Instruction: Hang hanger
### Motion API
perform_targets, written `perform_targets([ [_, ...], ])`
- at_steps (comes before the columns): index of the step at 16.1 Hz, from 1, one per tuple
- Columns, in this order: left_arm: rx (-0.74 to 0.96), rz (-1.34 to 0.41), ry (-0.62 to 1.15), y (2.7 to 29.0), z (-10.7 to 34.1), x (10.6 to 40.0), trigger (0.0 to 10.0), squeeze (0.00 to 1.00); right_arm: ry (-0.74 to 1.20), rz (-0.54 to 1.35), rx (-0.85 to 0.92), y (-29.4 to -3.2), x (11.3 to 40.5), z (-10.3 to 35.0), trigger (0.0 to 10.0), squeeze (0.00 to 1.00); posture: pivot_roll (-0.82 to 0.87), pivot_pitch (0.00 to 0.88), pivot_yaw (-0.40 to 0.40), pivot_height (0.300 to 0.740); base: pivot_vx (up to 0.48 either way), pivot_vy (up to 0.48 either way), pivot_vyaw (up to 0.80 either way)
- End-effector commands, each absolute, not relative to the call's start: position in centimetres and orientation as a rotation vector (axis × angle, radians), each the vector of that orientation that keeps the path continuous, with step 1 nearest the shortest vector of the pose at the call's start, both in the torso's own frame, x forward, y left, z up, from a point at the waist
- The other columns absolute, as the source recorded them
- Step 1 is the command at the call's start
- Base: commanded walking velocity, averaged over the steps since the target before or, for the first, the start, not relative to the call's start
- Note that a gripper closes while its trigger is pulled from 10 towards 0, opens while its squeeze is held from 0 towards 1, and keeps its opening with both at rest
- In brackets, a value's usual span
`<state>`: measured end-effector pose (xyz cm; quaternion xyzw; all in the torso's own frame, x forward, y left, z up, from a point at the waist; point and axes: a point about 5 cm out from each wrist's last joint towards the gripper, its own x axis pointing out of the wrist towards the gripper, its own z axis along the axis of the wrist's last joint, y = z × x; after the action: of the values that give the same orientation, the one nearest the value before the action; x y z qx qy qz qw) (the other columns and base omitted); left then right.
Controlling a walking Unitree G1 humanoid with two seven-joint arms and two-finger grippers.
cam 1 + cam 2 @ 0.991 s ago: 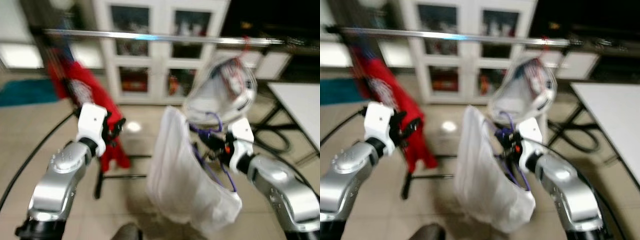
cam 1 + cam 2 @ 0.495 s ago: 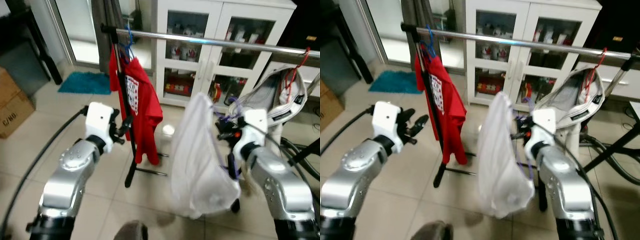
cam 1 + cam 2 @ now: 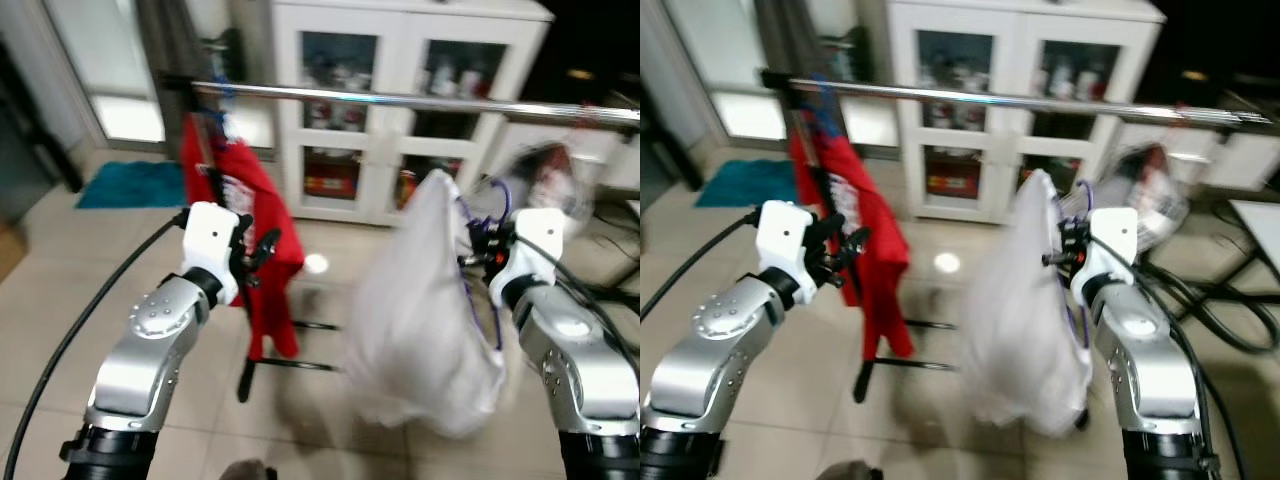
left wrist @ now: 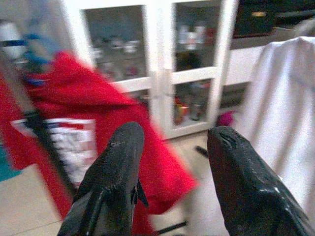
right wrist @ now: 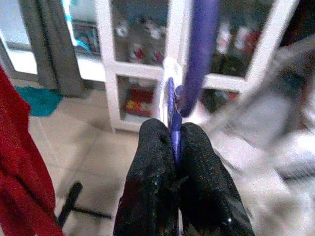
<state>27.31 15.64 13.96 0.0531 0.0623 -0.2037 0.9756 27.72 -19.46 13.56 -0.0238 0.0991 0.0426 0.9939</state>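
Observation:
My right gripper [image 3: 478, 250] is shut on a purple hanger [image 5: 199, 49], whose hook curls up beside my wrist [image 3: 497, 192]. A white garment [image 3: 420, 300] hangs from that hanger, blurred, below the silver rail [image 3: 400, 98]. The hook is under the rail and not on it. A red shirt [image 3: 235, 200] hangs from the rail's left end. Raised in front of the red shirt [image 4: 74, 113], my left gripper [image 3: 262, 250] is open and holds nothing.
A white glass-door cabinet [image 3: 400, 60] stands behind the rail. A pale garment [image 3: 550, 170] hangs blurred at the rail's right. The rack's dark foot [image 3: 290, 365] lies on the tiled floor. A teal mat [image 3: 125, 185] is at the far left.
The whole view has shifted, so the camera moved. The white garment has swung and blurred while my right gripper keeps its hold. The left gripper stays open by the red shirt.

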Motion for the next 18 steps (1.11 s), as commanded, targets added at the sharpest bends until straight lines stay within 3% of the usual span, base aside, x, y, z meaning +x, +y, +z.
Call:
perform_targets([
  [1,0.118,-0.394,0.116,16.2,14.3,27.4,10.0,0.00,0.144,0.114,-0.046,-18.6,28.1,14.6,10.0,0.00,0.00,0.000,-0.033,0.740,0.386,0.000,0.00],
  [4,0.133,-0.402,0.113,16.1,14.3,27.3,10.0,0.00,0.165,0.215,-0.067,-17.6,28.5,14.9,10.0,0.00,0.01,0.000,-0.047,0.740,0.382,0.000,0.27],
  [6,0.135,-0.402,0.114,16.1,14.3,27.3,10.0,0.00,0.161,0.218,-0.072,-17.6,28.6,15.1,10.0,0.00,0.01,0.000,-0.049,0.740,0.373,0.000,0.80],
  [9,0.157,-0.419,0.123,16.0,14.3,27.2,10.0,0.00,0.136,0.203,-0.049,-17.7,29.2,15.8,10.0,0.00,0.01,0.000,-0.055,0.740,0.340,0.000,0.00],
  [14,0.172,-0.508,0.066,15.2,15.3,27.2,10.0,0.00,0.036,0.142,-0.016,-18.3,30.2,18.1,10.0,0.00,0.01,0.000,-0.056,0.740,0.000,0.000,0.00],
  [17,0.144,-0.624,0.052,14.5,16.3,27.2,10.0,0.00,0.100,0.131,-0.045,-18.1,31.8,18.2,10.0,0.00,0.01,0.000,-0.052,0.740,0.000,0.000,0.00],
  [18,0.150,-0.756,0.069,13.7,16.7,26.7,10.0,0.00,0.142,0.083,-0.042,-18.5,33.3,18.2,10.0,0.00,0.01,0.000,-0.050,0.740,0.000,0.000,0.00],
])
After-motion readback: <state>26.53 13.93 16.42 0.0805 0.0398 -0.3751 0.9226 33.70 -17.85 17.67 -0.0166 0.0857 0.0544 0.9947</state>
